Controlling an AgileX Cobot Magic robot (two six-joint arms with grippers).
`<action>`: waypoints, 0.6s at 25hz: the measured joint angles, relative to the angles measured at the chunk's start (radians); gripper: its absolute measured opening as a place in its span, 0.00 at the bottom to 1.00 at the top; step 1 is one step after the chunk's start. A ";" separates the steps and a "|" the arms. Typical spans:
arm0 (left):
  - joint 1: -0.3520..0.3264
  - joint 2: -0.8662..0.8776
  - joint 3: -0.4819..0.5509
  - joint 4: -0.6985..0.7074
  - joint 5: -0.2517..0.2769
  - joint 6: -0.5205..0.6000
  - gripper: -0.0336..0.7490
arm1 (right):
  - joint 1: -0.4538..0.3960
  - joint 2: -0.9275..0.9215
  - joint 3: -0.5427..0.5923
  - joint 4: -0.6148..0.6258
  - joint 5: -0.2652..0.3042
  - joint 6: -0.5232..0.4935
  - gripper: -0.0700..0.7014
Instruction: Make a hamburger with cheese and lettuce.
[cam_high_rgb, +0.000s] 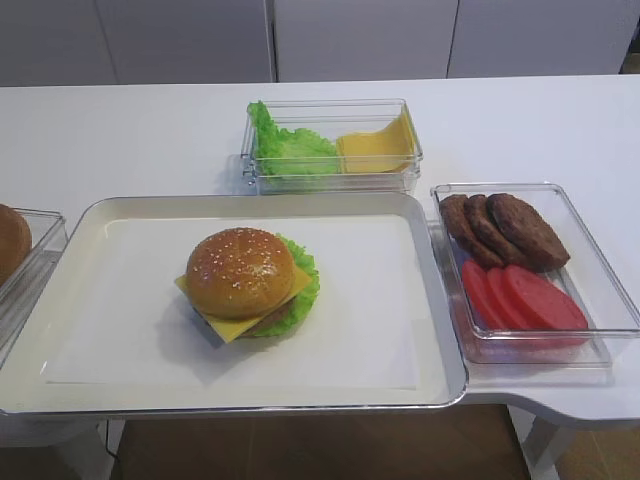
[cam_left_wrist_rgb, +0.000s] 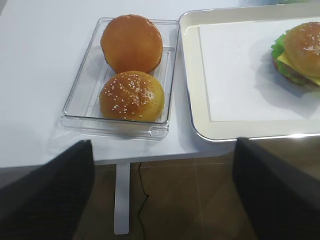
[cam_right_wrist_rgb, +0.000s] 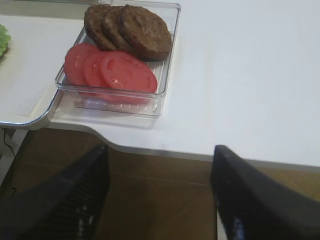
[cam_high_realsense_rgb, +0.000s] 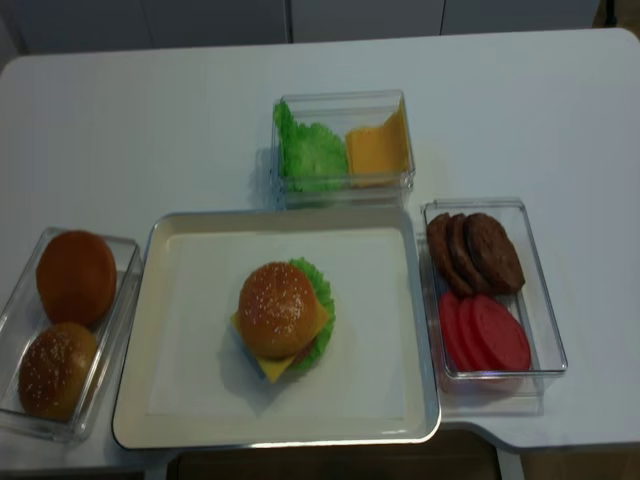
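Observation:
The hamburger (cam_high_rgb: 245, 283) stands whole on the white tray (cam_high_rgb: 420, 300), at about its middle: sesame bun on top, square yellow cheese (cam_high_rgb: 229, 328) and frilly green lettuce (cam_high_rgb: 298, 295) sticking out below. It also shows in the second high view (cam_high_realsense_rgb: 282, 318) and at the right edge of the left wrist view (cam_left_wrist_rgb: 300, 52). My left gripper (cam_left_wrist_rgb: 162, 192) is open and empty, above table height, just past the table's front edge near the bun box. My right gripper (cam_right_wrist_rgb: 160, 192) is open and empty, above table height, just past the front edge near the patty box. Neither gripper shows in the high views.
A clear box with two buns (cam_left_wrist_rgb: 131, 75) sits left of the tray. A clear box of brown patties and red tomato slices (cam_right_wrist_rgb: 120, 55) sits to its right. A clear box of green leaves and bent yellow slices (cam_high_rgb: 335, 147) stands behind the tray.

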 joint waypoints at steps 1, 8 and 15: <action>0.000 -0.005 0.000 0.000 0.001 0.000 0.86 | 0.000 0.000 0.000 0.000 0.000 0.000 0.71; 0.000 -0.006 0.000 0.000 0.002 0.002 0.86 | 0.000 0.000 0.000 0.000 0.000 0.000 0.71; 0.000 -0.034 0.000 -0.028 0.004 0.009 0.86 | 0.000 0.000 0.000 0.000 0.000 0.000 0.71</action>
